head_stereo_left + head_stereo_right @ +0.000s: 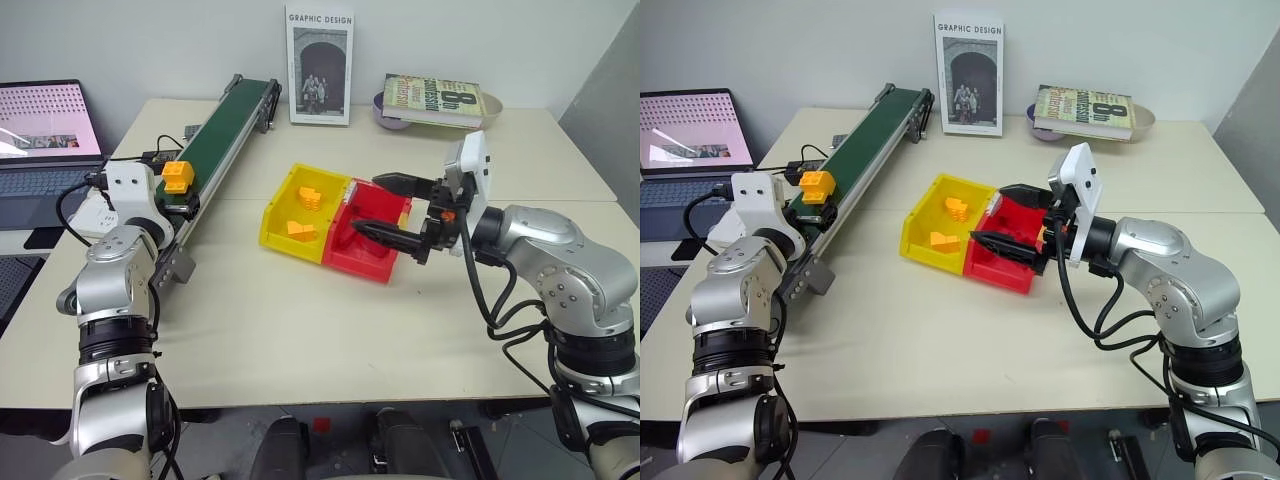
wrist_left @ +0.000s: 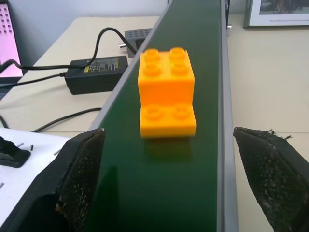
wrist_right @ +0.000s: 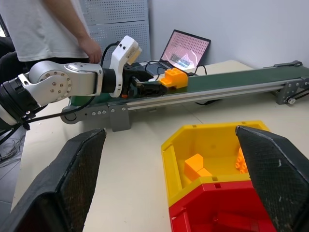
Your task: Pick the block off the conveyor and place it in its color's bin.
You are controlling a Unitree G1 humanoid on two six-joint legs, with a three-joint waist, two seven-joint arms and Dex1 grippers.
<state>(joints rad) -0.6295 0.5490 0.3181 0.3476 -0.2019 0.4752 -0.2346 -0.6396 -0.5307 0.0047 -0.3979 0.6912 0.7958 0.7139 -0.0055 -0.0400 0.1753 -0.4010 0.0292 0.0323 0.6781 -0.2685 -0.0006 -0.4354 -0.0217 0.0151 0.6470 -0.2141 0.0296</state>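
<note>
Pick not yet made: left gripper (image 2: 166, 179) spread wide at the near end of the conveyor (image 1: 222, 130), block (image 1: 179, 176) on the belt just ahead, ungripped. Further right, yellow bin (image 1: 276, 218) awaiting it, two orange pieces inside. Right gripper (image 1: 392, 208) agape over the red bin (image 1: 360, 262), empty.

A yellow-orange stepped block (image 2: 167, 96) sits studs-up on my dark-green conveyor (image 2: 193, 43), near its end; the yellow bin (image 1: 300, 215), well apart, holds orange blocks.
</note>
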